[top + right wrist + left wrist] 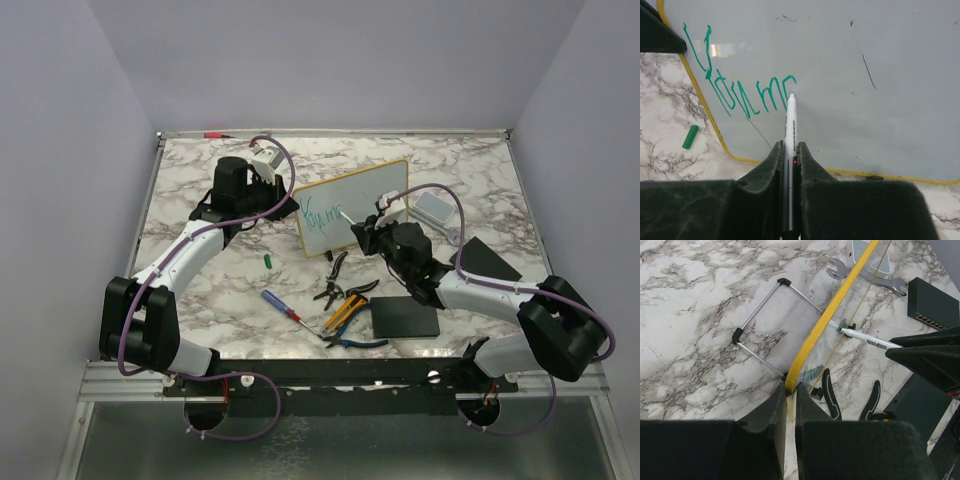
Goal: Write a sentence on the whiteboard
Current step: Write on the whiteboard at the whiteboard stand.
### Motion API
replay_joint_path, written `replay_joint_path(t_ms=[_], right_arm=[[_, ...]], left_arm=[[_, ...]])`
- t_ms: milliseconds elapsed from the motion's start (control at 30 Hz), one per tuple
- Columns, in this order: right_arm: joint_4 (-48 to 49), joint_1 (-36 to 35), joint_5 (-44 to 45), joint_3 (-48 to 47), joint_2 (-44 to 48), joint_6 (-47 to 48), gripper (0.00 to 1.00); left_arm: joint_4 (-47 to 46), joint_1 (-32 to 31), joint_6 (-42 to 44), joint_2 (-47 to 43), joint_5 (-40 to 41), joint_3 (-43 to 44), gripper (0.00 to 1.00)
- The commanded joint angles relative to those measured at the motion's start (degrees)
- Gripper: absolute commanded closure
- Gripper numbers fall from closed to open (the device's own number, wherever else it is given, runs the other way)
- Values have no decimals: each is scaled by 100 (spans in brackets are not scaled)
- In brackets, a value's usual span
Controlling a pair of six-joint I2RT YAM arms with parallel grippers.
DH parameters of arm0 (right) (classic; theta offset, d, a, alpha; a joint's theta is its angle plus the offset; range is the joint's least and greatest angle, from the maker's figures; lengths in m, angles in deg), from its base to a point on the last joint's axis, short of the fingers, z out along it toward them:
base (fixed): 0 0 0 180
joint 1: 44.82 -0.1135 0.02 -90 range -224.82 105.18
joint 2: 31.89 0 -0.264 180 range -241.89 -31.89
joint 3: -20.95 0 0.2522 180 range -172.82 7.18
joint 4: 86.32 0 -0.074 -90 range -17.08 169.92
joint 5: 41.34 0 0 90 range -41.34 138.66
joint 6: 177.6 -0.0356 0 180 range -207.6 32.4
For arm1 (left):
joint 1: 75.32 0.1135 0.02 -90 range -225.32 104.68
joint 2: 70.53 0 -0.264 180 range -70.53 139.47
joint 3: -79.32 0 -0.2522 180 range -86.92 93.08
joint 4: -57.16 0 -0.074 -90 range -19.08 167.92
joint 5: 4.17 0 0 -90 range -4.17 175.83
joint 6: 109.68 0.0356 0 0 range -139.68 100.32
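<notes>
— Whiteboard [352, 200], who holds it?
— The left claw [790, 390] does. Its two fingers are pinched tight on the yellow edge at the board's upper left corner.
— And the right claw [790, 147]?
— It is squeezed around a pen [791, 125]. The pen tip sits on the white face, right at the end of the green writing [740, 92].
— Where is the board?
— It stands up, leaning back a little, near the middle of the marble table [200, 290], between the two claws. A wire stand [760, 322] is behind it.
— How far does the writing go?
— It starts by the left edge and fills only the left part. The rest is white with a few small dark marks.
— What else is near?
— A green cap [690, 136] lies on the table just beside the board's lower left corner. Pliers [335, 292], a screwdriver [280, 303] and a black pad [404, 318] lie in front. A grey block [435, 206] sits by the right end.
</notes>
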Motion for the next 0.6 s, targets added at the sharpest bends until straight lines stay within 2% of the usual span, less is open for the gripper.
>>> replay_joint_path(t_ms=[0, 567], right_arm=[[73, 23, 294, -308, 85, 240, 99], [-94, 21, 122, 36, 4, 38, 99]], left_arm=[[29, -22, 104, -105, 85, 65, 96], [40, -23, 104, -123, 86, 65, 96]])
